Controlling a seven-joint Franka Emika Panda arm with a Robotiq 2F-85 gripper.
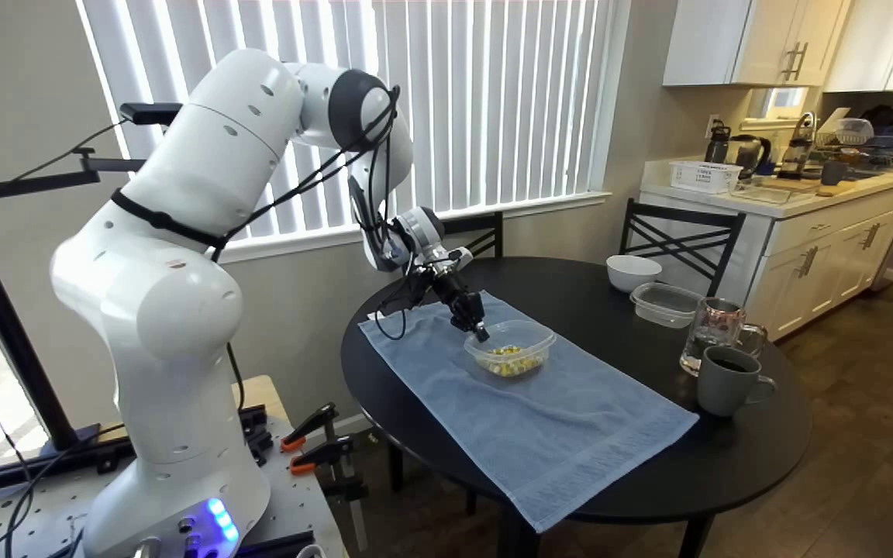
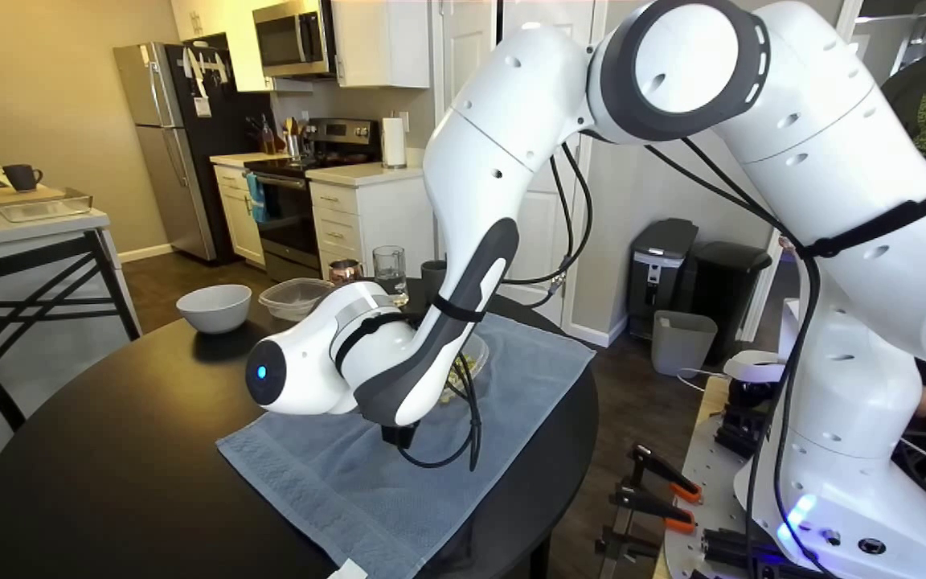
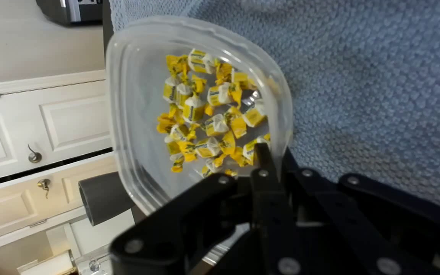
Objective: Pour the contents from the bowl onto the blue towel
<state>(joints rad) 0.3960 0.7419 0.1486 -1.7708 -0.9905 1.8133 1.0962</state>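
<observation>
The bowl is a translucent whitish square-round container (image 1: 524,345) over the blue towel (image 1: 570,422). It also shows in the wrist view (image 3: 139,76) and, partly behind the arm, in an exterior view (image 2: 475,351). The contents are yellow-and-white wrapped pieces (image 3: 216,124), lying inside the bowl. My gripper (image 1: 481,335) reaches down to the bowl's near rim. In the wrist view its fingers (image 3: 275,156) stand on both sides of the rim wall, one inside and one outside, pinching it. The bowl's base touches the towel. The arm hides the gripper in an exterior view.
A white bowl (image 1: 632,273), an empty clear container (image 1: 665,304), a glass (image 1: 698,349) and a grey mug (image 1: 729,380) stand along the side of the round black table (image 1: 772,449). Black chairs (image 1: 683,236) stand behind it. A window with blinds is behind the arm.
</observation>
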